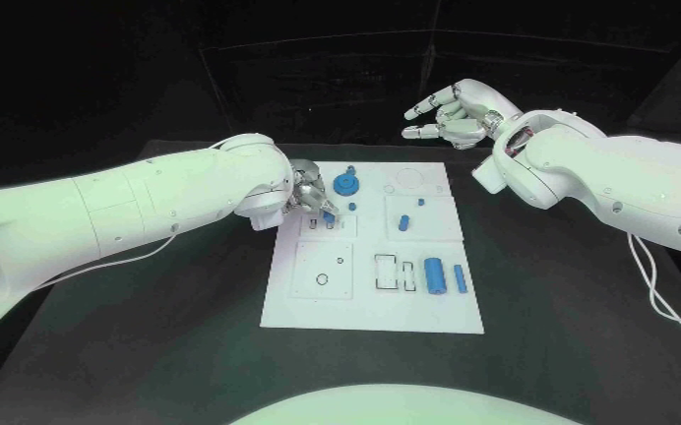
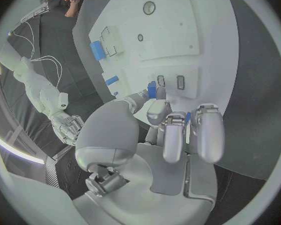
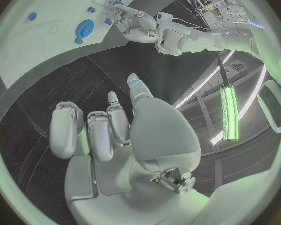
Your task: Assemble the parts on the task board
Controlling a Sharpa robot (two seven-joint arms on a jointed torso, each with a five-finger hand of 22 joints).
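Board (image 1: 372,287) lies white at mid-table, bearing blue parts: a gear (image 1: 347,186) near its far edge, a cylinder (image 1: 434,274) toward its near right. Left hand (image 1: 308,194) sits over the board's left edge, fingers apparently pinching a small blue peg (image 2: 152,89). Right hand (image 1: 457,115) hangs beyond the board's far right corner, fingers loosely curled, apart, holding nothing

**Matt board, gleaming hands**

A smooth, matt white task board (image 1: 372,292) lies on a dull black table (image 1: 170,346). Blue parts (image 1: 434,273) look plastic. Glossy white shells clad both arms; silver hands (image 1: 310,194) shine like metal.
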